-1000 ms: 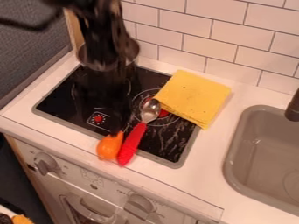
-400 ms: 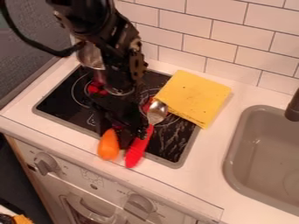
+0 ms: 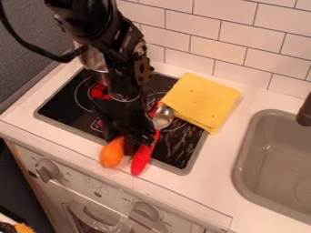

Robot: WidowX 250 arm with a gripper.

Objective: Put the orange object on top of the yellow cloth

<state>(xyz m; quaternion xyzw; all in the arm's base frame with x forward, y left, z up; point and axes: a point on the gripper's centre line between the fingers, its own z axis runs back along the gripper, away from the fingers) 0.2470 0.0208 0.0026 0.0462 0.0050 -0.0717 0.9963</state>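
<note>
The black gripper (image 3: 130, 139) hangs low over the front part of the stove, its fingers spread apart. One finger comes down at the upper end of the orange object (image 3: 112, 153), the other at the red handle of the spoon (image 3: 142, 159). The orange object lies at the stove's front edge, left of the handle. The yellow cloth (image 3: 202, 101) lies folded at the back right corner of the stove, with the spoon's metal bowl close to its lower left edge. Whether the fingertips touch anything is hidden.
Behind the arm, a metal pot (image 3: 93, 60) stands at the stove's back left. The black cooktop (image 3: 180, 154) lies under the gripper. A grey sink (image 3: 273, 168) with a dark faucet is on the right, and a tiled wall rises behind.
The arm has come forward and right, lower over the stove front. The spoon has shifted slightly right. The orange object has shifted and turned a little.
</note>
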